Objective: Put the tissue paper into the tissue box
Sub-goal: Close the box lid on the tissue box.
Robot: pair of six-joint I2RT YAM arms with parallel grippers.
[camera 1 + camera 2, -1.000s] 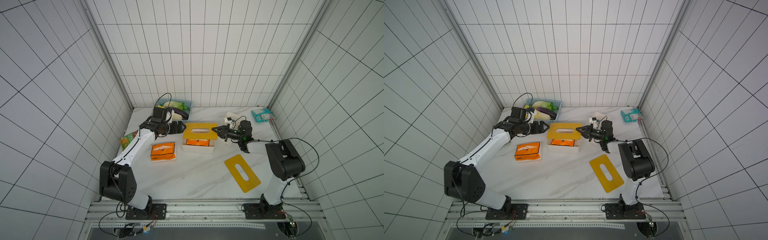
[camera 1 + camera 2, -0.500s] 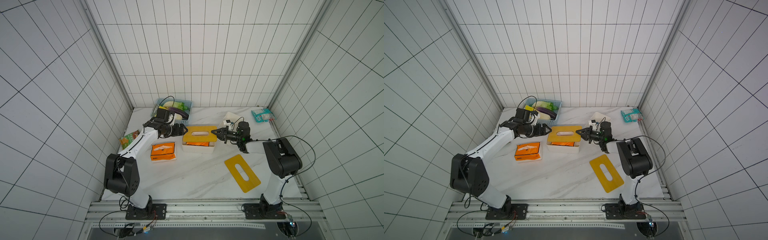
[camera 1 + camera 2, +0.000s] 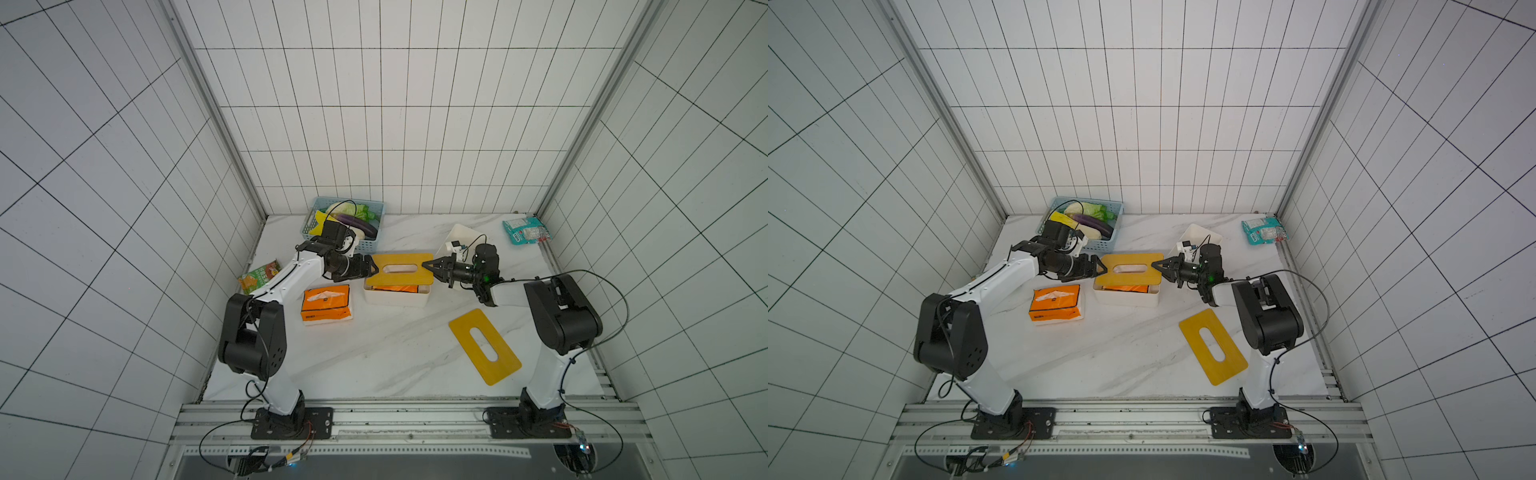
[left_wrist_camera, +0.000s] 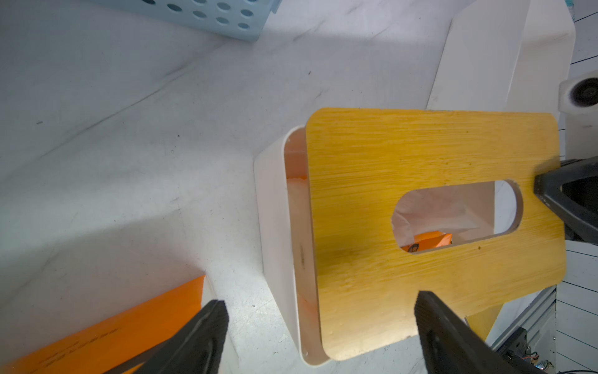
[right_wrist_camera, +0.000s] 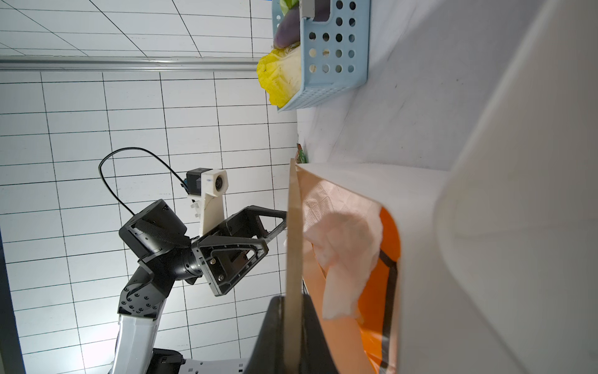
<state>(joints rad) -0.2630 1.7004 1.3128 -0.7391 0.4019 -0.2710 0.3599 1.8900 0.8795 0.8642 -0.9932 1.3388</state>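
The white tissue box point(image 3: 397, 296) point(image 3: 1127, 298) stands mid-table with an orange tissue paper pack point(image 4: 430, 241) inside, a white tissue point(image 5: 343, 246) sticking up from it. A yellow slotted lid point(image 3: 397, 259) point(image 3: 1129, 280) hovers just over the box, and my right gripper point(image 3: 426, 264) point(image 5: 293, 304) is shut on its right edge. My left gripper point(image 3: 371, 268) point(image 4: 320, 301) is open above the lid's left end; whether a fingertip point(image 5: 283, 223) touches the lid I cannot tell. A second orange tissue pack point(image 3: 326, 303) lies on the table left of the box.
A blue basket point(image 3: 374, 204) of vegetables stands behind my left arm. A second yellow lid point(image 3: 500, 365) lies front right. Another white box point(image 3: 461, 235) sits behind my right gripper. A teal packet point(image 3: 525, 230) lies back right, a snack bag point(image 3: 259, 276) by the left wall.
My left gripper has come down at the lid's left end, still open. The right gripper keeps hold of the lid over the box, shifted slightly.
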